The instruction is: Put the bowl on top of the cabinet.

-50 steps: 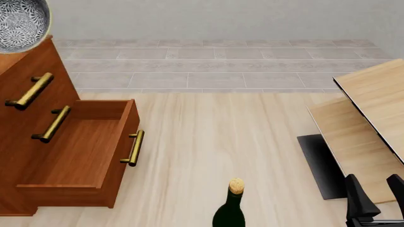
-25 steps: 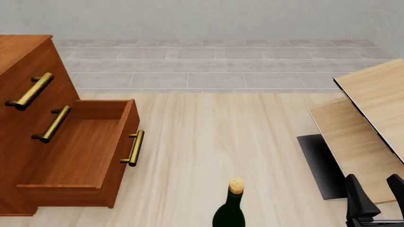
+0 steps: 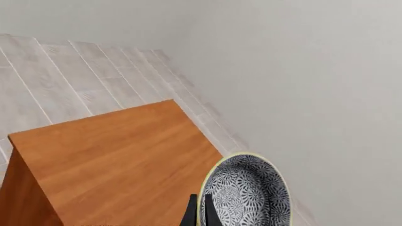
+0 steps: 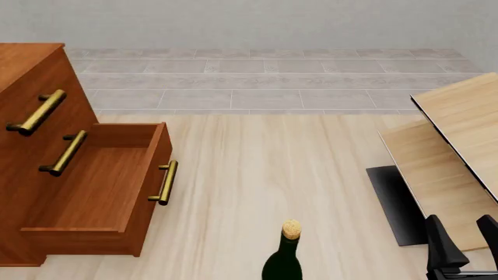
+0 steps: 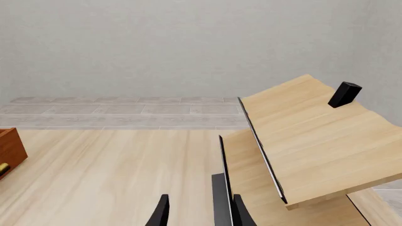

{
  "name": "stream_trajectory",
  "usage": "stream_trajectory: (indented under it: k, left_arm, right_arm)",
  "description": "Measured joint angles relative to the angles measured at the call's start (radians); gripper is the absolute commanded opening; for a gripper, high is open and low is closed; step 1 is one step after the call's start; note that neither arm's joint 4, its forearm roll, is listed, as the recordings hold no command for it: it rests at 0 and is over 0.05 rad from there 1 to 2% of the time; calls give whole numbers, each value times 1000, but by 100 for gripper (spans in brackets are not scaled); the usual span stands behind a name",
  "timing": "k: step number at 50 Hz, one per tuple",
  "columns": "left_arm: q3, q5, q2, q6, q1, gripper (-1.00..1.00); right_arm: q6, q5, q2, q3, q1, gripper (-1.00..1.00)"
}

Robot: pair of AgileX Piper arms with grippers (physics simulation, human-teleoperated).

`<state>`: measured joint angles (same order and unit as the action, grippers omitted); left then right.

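Left wrist view carries the key evidence: the bowl (image 3: 248, 193) sits at the lower right of the frame, tipped on edge with its speckled inside facing the camera, and the left end effector (image 3: 199, 215) pinches its rim between two dark fingers at the bottom edge. The flat reddish-brown top of the cabinet (image 3: 119, 155) fills the lower left and centre, and the bowl appears to hang past its far edge towards the wall rather than squarely over the wood, though its height above the top cannot be told.

To finish the placement well, the arm would likely need to bring the bowl back over the middle of the cabinet top, level it so the base faces down, lower until it rests, and only then release; letting go while tilted or near the edge risks a roll off the back.

Front view shows neither bowl nor left arm, only the cabinet (image 4: 46, 151) at the left of the frame with one drawer pulled open, and a corked bottle (image 4: 284, 256) at the bottom centre.

Right wrist view shows the right end effector (image 5: 199, 212) with fingers apart and holding nothing, near the pale bench (image 5: 308, 141)
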<state>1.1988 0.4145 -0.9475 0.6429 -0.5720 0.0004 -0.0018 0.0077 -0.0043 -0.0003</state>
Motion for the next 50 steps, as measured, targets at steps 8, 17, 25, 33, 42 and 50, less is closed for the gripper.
stream_trajectory:
  k: [8,17,25,33,42,50]
  left_arm:
    - [11,25,-28,28,-33,-100]
    - [14,39,-55,46,-63,-100]
    - [10,47,-79,57,-88,-100]
    - [8,49,-93,61,-106,-100]
    - [5,48,-107,63,-118,-100]
    - [-2,43,-121,59,-122,-100]
  right_arm:
    - [0,0,0,0,0,100]
    - [0,0,0,0,0,100]
    - [0,0,0,0,0,100]
    - [0,0,0,0,0,100]
    - [0,0,0,0,0,100]
    - [0,0,0,0,0,100]
